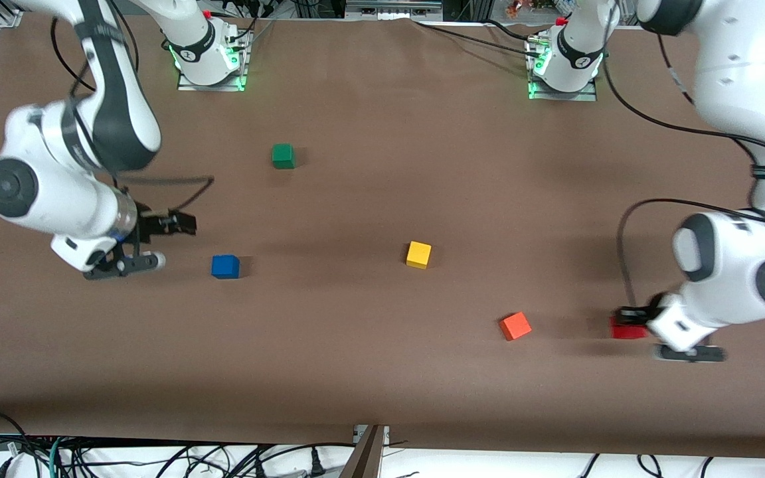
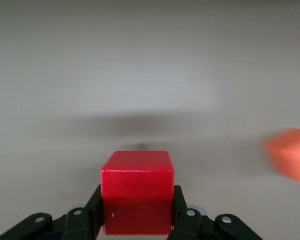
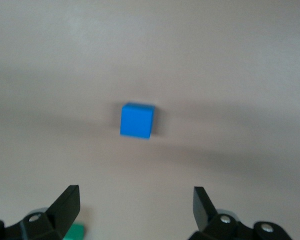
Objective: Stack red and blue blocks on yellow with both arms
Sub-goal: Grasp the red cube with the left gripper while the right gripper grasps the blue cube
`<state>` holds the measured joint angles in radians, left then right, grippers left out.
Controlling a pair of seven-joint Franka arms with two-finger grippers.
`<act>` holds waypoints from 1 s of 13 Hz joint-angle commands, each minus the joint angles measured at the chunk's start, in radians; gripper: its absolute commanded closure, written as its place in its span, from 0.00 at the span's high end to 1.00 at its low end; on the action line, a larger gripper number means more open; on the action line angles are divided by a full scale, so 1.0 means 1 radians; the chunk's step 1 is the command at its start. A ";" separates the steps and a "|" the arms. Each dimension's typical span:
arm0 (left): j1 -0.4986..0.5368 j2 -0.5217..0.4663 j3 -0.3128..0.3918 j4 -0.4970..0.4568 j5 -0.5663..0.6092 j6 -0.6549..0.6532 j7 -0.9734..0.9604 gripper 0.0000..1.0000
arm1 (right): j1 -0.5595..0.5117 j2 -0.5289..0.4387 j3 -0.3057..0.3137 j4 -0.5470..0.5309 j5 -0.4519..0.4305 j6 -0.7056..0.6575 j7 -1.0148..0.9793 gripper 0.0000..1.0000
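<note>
At the right arm's end of the brown bench [image 1: 369,372], the right end effector [image 1: 157,242] hung with its fingers [image 3: 67,202] spread wide apart and nothing between them. The blue block [image 1: 225,266] sat on the bench at about four o'clock from it, close by but untouched; the right wrist view showed that block [image 3: 137,120] well clear of the fingertips. A green cube [image 1: 283,155] lay at roughly one o'clock from the blue block, farther from the front camera. Near mid-bench the yellow cube [image 1: 418,254] stood alone with bare top. At about five o'clock from it, nearer the front camera, lay an orange cube [image 1: 515,326], turned slightly askew. At the left arm's end, the left end effector [image 1: 635,322] was clamped on the red block [image 1: 625,328], at three o'clock from the orange cube. In the left wrist view the black fingers [image 2: 92,215] pressed both sides of the red block [image 2: 137,182], with the orange cube [image 2: 290,155] blurred at the edge.
</note>
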<state>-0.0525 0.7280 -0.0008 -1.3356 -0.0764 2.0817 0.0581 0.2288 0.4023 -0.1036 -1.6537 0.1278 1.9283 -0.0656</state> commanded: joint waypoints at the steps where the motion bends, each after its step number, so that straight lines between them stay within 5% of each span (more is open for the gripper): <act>1: -0.171 -0.056 0.024 -0.008 -0.010 -0.051 -0.037 0.00 | -0.005 0.079 0.007 -0.026 0.038 0.127 0.015 0.99; 7: -0.478 -0.059 0.025 -0.019 -0.009 -0.064 -0.037 0.00 | 0.033 0.148 0.012 -0.109 0.043 0.355 0.119 0.99; 13: -0.566 -0.013 0.027 -0.040 0.027 -0.052 -0.040 0.00 | 0.047 0.188 0.013 -0.152 0.043 0.426 0.150 0.98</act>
<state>-0.5899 0.7064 0.0080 -1.3674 -0.0737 2.0256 0.0089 0.2756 0.6014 -0.0921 -1.7774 0.1551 2.3335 0.0771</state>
